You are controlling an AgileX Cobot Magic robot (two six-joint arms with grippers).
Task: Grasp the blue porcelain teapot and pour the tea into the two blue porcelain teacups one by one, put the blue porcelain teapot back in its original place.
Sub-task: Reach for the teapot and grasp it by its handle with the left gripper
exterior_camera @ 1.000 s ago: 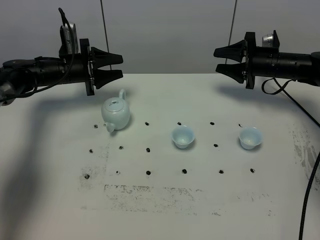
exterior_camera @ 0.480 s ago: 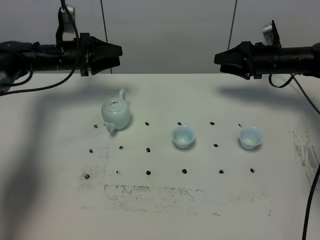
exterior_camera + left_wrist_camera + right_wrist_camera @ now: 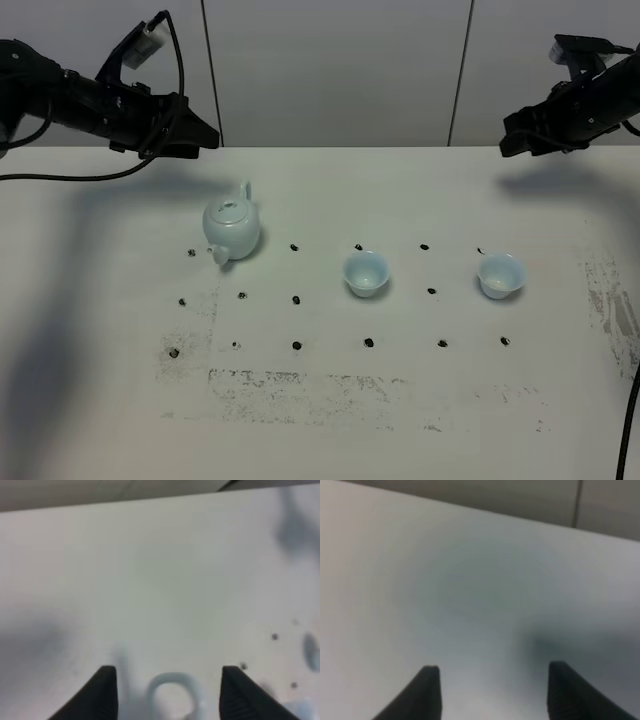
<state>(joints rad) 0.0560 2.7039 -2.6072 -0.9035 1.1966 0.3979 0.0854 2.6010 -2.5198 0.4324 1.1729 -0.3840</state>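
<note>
We find the blue porcelain teapot upright on the white table, with one teacup and the other teacup toward its 4 o'clock. The left gripper hangs apart at the teapot's 11 o'clock, fingers spread and empty. The right gripper, at the farther cup's 12 o'clock, is likewise spread and empty.
</note>
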